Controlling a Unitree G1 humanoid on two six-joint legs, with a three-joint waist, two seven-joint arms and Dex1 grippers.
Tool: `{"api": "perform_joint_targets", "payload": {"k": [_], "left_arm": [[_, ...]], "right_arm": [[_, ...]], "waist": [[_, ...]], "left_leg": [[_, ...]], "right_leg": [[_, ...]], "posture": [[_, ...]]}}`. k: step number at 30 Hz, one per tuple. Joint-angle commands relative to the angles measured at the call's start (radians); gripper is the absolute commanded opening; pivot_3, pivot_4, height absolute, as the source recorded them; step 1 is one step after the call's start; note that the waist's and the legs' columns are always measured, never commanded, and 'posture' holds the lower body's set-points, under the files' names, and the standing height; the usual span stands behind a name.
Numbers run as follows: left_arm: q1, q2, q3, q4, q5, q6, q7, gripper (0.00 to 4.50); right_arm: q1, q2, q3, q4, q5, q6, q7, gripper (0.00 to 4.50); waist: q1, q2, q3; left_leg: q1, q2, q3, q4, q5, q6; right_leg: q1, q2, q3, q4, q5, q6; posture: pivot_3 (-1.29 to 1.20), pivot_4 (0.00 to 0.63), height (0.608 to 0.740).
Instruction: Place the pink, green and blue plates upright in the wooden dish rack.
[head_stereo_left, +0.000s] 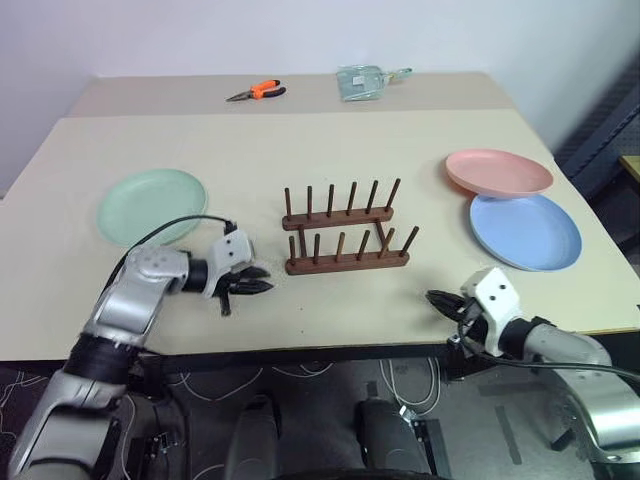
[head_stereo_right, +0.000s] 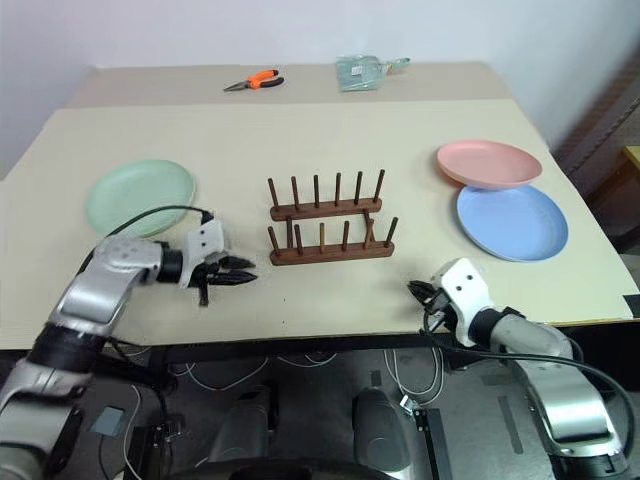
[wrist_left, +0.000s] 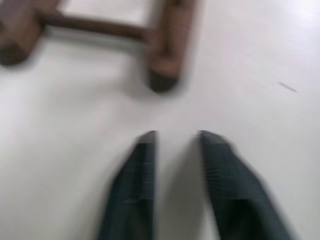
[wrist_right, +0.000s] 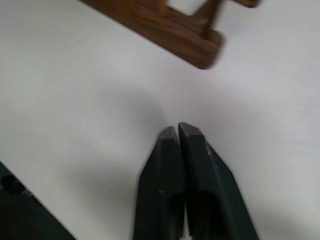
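The wooden dish rack (head_stereo_left: 345, 238) stands empty at the table's middle. The green plate (head_stereo_left: 152, 205) lies flat at the left. At the right the pink plate (head_stereo_left: 498, 171) rests with its near rim over the far rim of the blue plate (head_stereo_left: 525, 231). My left gripper (head_stereo_left: 262, 283) hovers low between the green plate and the rack, pointing at the rack's left end (wrist_left: 162, 50); its fingers stand a narrow gap apart with nothing between them. My right gripper (head_stereo_left: 435, 298) is at the table's front edge, right of the rack's end (wrist_right: 170, 32), shut and empty.
Orange-handled pliers (head_stereo_left: 258, 92) and a clear plastic packet (head_stereo_left: 365, 82) lie at the far side of the table. The table's front edge (head_stereo_left: 330, 345) runs just under the right gripper. Cables hang below it.
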Motion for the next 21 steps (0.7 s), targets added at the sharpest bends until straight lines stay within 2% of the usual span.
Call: {"api": "perform_joint_targets", "payload": {"k": [1,3,6,11,13,21], "left_arm": [[0.081,-0.013,-0.021,-0.139,-0.058,0.112,0.033,0.56],[0.11,-0.027,-0.03,-0.199,-0.087,0.145,0.049,0.56],[0.096,-0.088,-0.075,-0.162,-0.022,0.104,0.153,0.56],[-0.011,-0.234,-0.105,0.066,0.141,0.008,0.449,0.56],[-0.063,-0.286,-0.089,0.159,0.151,-0.008,0.525,0.56],[-0.224,-0.394,-0.083,0.437,0.157,-0.107,0.656,0.56]], "right_arm": [[-0.06,0.021,0.046,0.007,-0.04,-0.012,-0.033,0.0],[-0.109,0.042,0.086,0.038,-0.067,-0.008,-0.054,0.0],[-0.186,0.077,0.145,0.115,-0.124,-0.016,-0.087,0.0],[-0.333,0.146,0.212,0.304,-0.244,-0.029,-0.199,0.0],[-0.392,0.172,0.217,0.383,-0.276,-0.046,-0.241,0.0],[-0.603,0.25,0.223,0.682,-0.351,-0.183,-0.339,0.0]], "waist": [[0.004,0.0,0.0],[0.002,-0.001,0.0],[0.014,-0.001,-0.001],[0.035,-0.003,-0.002],[0.03,-0.003,-0.003],[0.026,-0.003,-0.003]], "left_leg": [[0.001,0.0,0.0,0.001,0.0,0.0],[0.004,-0.001,0.001,0.0,-0.003,-0.002],[0.004,-0.001,0.002,0.0,-0.003,-0.002],[0.005,-0.002,0.001,0.003,-0.001,0.001],[0.006,-0.002,0.001,0.004,-0.001,0.001],[0.007,-0.002,0.001,0.002,0.0,0.001]], "right_leg": [[0.0,0.0,0.0,-0.001,0.0,0.0],[0.001,-0.002,0.0,-0.003,0.0,-0.001],[0.001,-0.002,0.0,-0.003,0.0,-0.001],[0.002,-0.002,0.0,-0.004,0.001,-0.002],[0.003,-0.002,0.0,-0.003,0.002,-0.003],[0.007,-0.001,0.0,-0.002,0.003,-0.002]], "posture": [[0.0,0.15,0.74],[0.0,0.15,0.74],[0.0,0.15,0.74],[0.0,0.15,0.74],[0.0,0.15,0.74],[0.0,0.15,0.74]]}}
